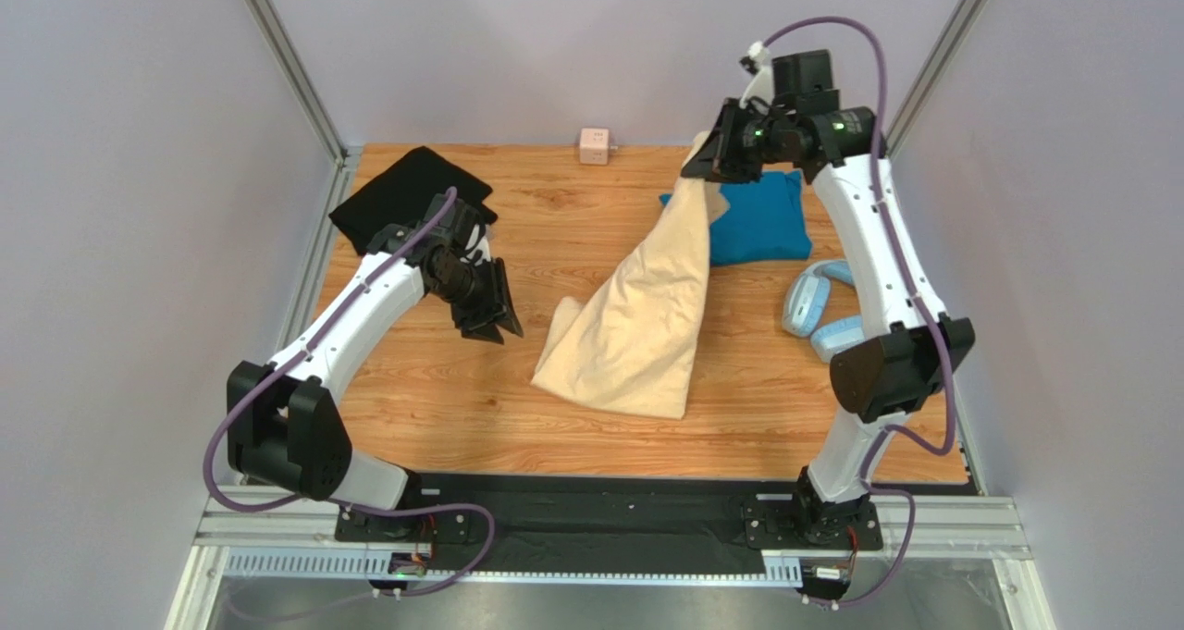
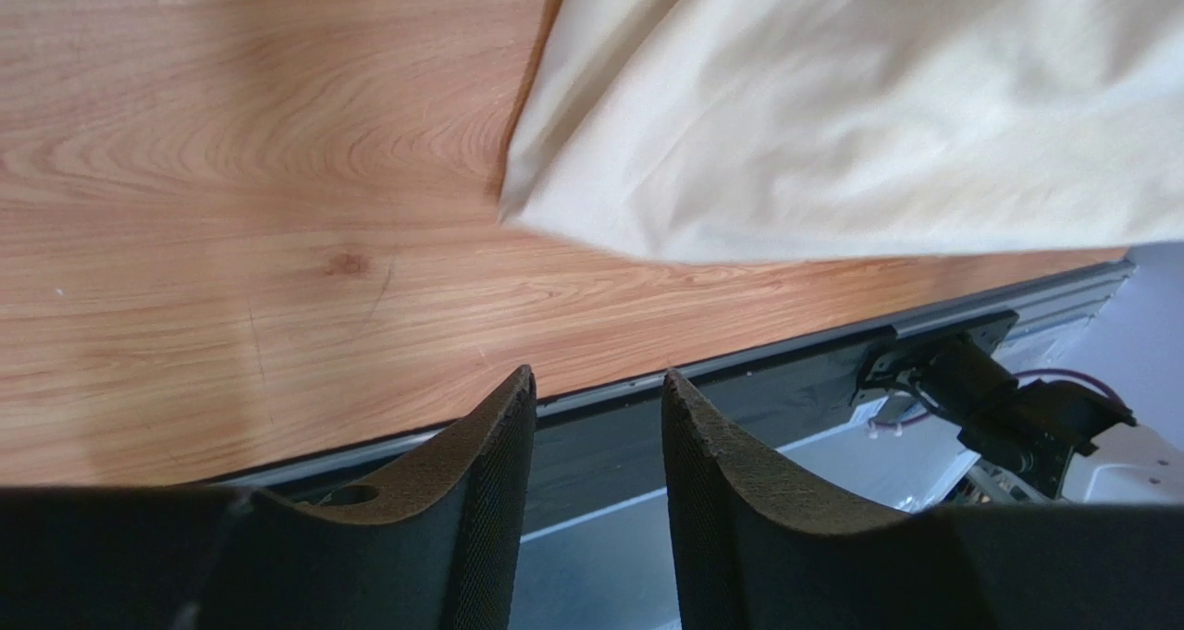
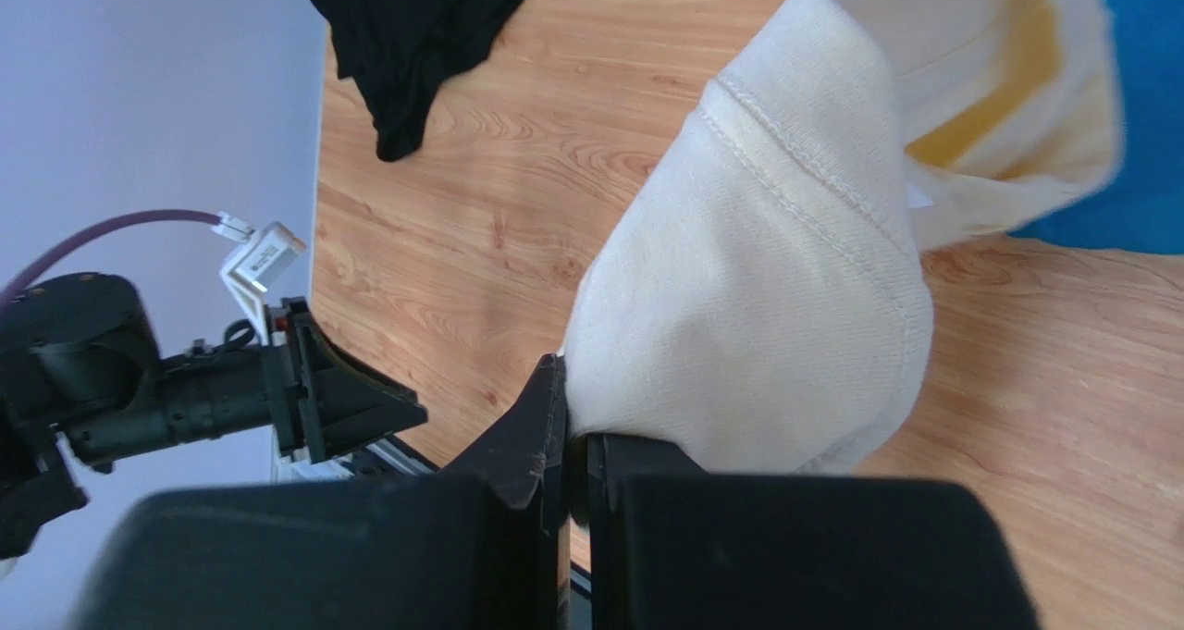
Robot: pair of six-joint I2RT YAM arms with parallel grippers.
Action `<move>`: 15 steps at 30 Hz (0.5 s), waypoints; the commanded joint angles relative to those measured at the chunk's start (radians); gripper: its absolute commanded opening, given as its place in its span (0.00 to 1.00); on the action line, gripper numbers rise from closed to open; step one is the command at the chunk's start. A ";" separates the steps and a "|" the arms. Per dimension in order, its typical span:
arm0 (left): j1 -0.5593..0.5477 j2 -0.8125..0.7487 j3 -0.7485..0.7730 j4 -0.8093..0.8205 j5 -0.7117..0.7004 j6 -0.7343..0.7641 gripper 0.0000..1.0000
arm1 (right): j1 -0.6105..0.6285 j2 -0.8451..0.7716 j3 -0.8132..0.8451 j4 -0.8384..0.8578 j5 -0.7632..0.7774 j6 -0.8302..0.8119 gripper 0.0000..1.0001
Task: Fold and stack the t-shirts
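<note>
Gripping what, the right pincer (image 3: 570,422)?

Its jaws are clenched on a fold of the cream-yellow t-shirt (image 3: 778,311). A stitched edge of the cloth bulges out just past the fingertips.

And where does that shirt lie?

Its upper end hangs raised from the pincer toward the far right of the bench (image 1: 459,380). The rest slopes down toward the middle, and the lower hem lies spread on the wood.

What sits around it?

The teal t-shirt (image 1: 762,221) lies flat just behind the raised end, partly hidden by the cream cloth. Light-blue headphones (image 1: 820,311) rest near it, by the right edge. A small pink cube (image 1: 595,146) stands at the far edge.

The left pincer (image 2: 598,394)?

Released, its jaws apart with nothing between them. It is held over the bare wood left of the cream hem, near the cloth but not touching it.

And the black t-shirt (image 1: 410,193)?

It lies at the far left corner, well apart from the other two.
</note>
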 commanded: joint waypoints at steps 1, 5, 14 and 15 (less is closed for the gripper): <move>0.004 0.026 0.073 0.011 0.002 0.033 0.45 | -0.006 -0.081 0.085 -0.017 -0.143 0.077 0.00; 0.006 0.012 0.079 0.003 -0.021 0.040 0.45 | 0.126 -0.056 0.166 0.063 -0.191 0.181 0.00; 0.059 -0.136 0.001 -0.061 -0.119 0.037 0.44 | 0.373 0.187 0.157 0.119 -0.156 0.217 0.00; 0.085 -0.155 -0.009 -0.071 -0.120 0.032 0.44 | 0.391 0.255 0.166 0.088 -0.083 0.189 0.00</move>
